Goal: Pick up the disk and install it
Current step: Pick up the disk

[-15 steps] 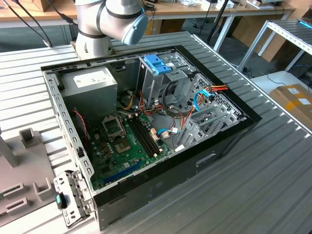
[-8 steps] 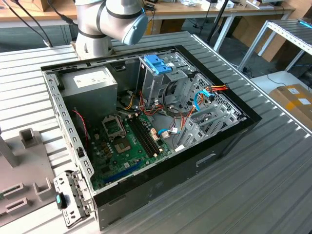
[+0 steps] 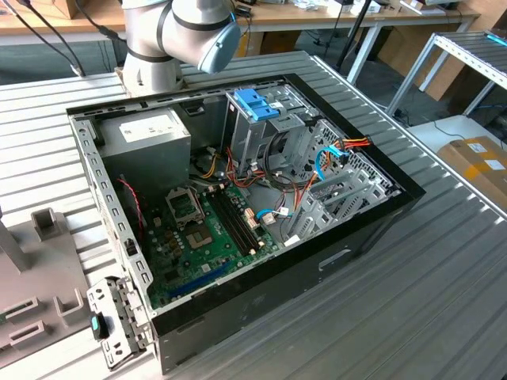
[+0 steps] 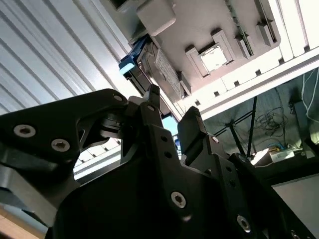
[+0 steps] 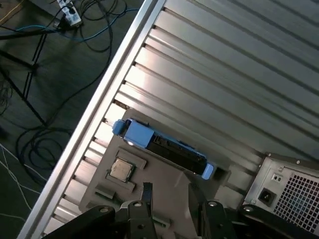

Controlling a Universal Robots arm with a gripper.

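Our gripper (image 5: 169, 195) hangs above the table (image 5: 224, 64) with its two fingers spread and nothing between them. The disk (image 5: 164, 148) stands on its long edge in a grey tray (image 5: 154, 175) hard by the table's outer edge, apart from the fingers and just ahead of them. We judge the pick-up to be in hand, at the approach, with no grasp made yet. A grasp, as we read it, calls for the fingers to line up across the disk's thin body, one on each flat face, and clear of the light-blue frame ends. The open computer case (image 3: 317, 261) lies on the same table, close beside the tray.

We count one disk, one tray, one square chip (image 5: 120, 170) seated in that tray, one case and one blue bracket (image 3: 255, 103) atop its drive cage (image 3: 261, 138).
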